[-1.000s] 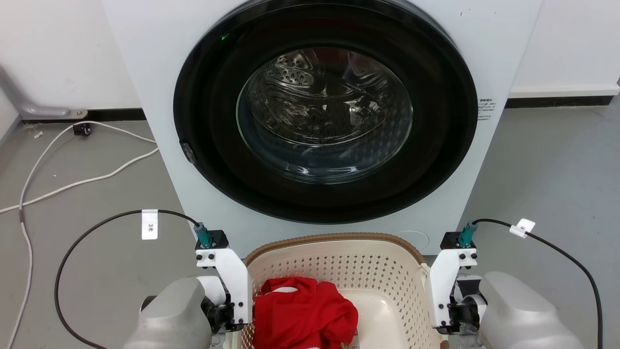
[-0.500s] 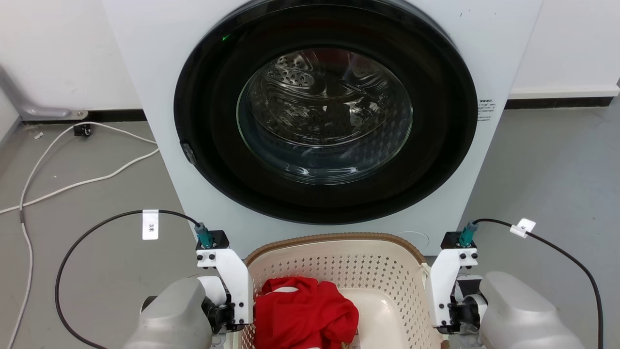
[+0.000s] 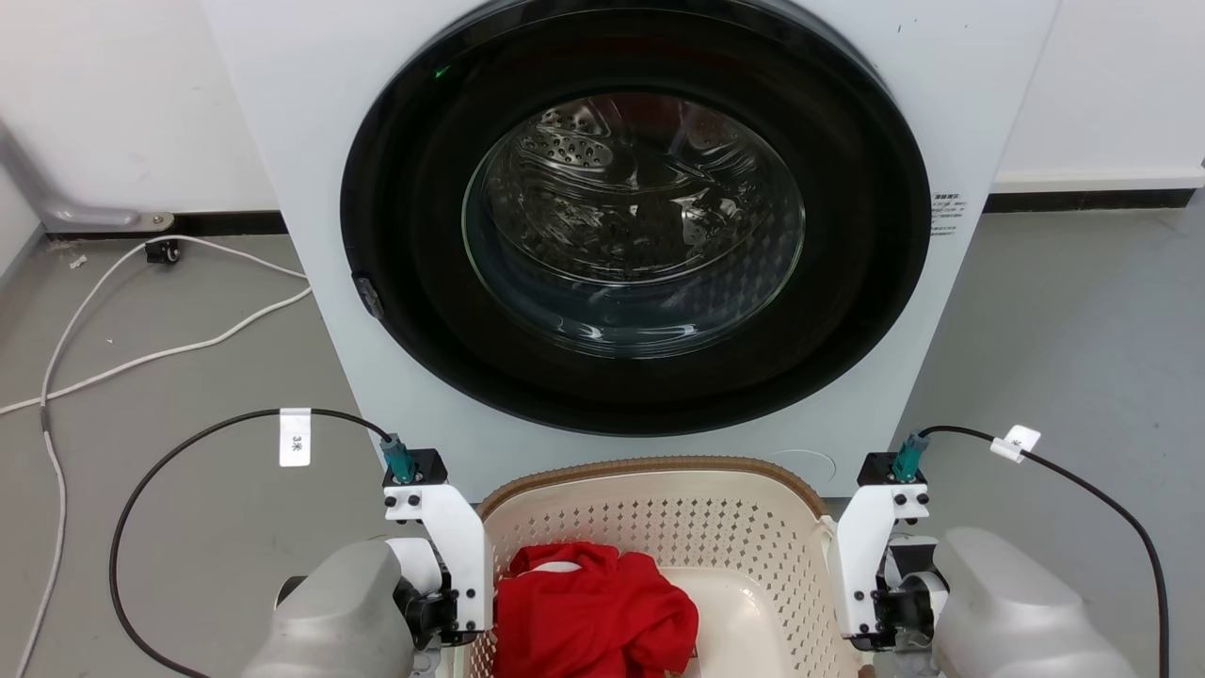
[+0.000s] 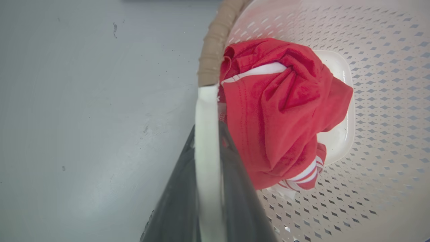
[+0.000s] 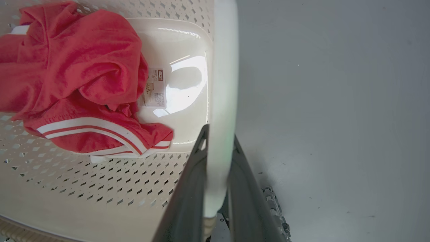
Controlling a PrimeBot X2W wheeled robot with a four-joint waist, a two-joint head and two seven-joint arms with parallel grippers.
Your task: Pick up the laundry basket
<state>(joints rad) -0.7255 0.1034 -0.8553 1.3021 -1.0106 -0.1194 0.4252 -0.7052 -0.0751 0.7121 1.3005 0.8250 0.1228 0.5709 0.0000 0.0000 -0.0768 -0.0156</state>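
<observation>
**Fig.** White front-loading washing machine (image 3: 621,235), round glass door shut, standing on a grey floor (image 3: 1064,330). Just in front of it, low between the robot's two arms, is the laundry basket (image 3: 659,513), cream and perforated with a brown rim. Inside, towards its left wall, lies a crumpled red garment (image 3: 593,617) with white stripes. Left gripper (image 4: 207,132): dark fingers closed narrowly on the white left handle (image 4: 205,107). Right gripper (image 5: 220,136): fingers likewise clamping the white right handle (image 5: 224,77).
</observation>
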